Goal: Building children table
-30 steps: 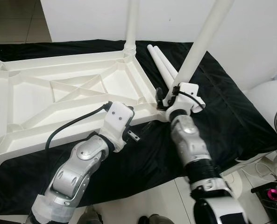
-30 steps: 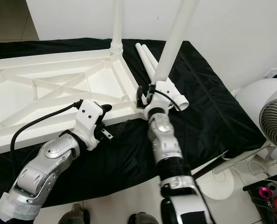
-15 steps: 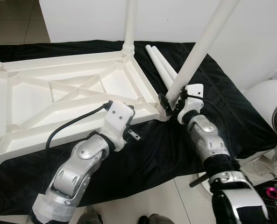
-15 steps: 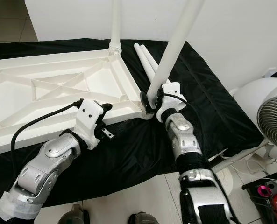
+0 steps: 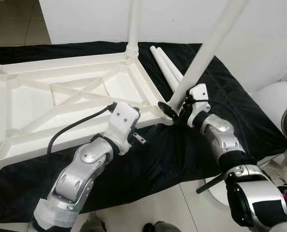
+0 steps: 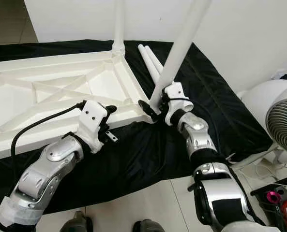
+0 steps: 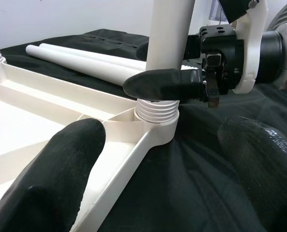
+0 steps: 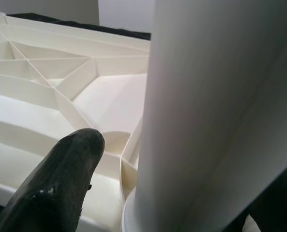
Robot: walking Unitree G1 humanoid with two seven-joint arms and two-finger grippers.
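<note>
Inverted white tabletop (image 5: 61,104), ribbed underside up, lying on a black cloth (image 5: 240,121) spread over a table. One table leg (image 5: 133,24) stands upright in the far corner socket. A second, tilted leg (image 5: 206,53) rises from the near right corner socket (image 7: 155,116), its threaded end seated in the socket's collar and its shaft leaning away to the robot's right. The right gripper (image 5: 174,107) is open around the base of this tilted leg just above the socket, one black finger (image 7: 158,84) across the front of the shaft, the other behind it. The left gripper (image 5: 143,137) sits just beside the same corner, on the near edge of the tabletop; its two fingers are spread apart, one over the tabletop's rim and the other over the black cloth, holding nothing. Two spare legs (image 5: 165,67) lie side by side on the cloth beyond the tilted leg, near the tabletop's right edge. A white fan (image 6: 274,121) stands on the tiled floor to the right of the cloth.
</note>
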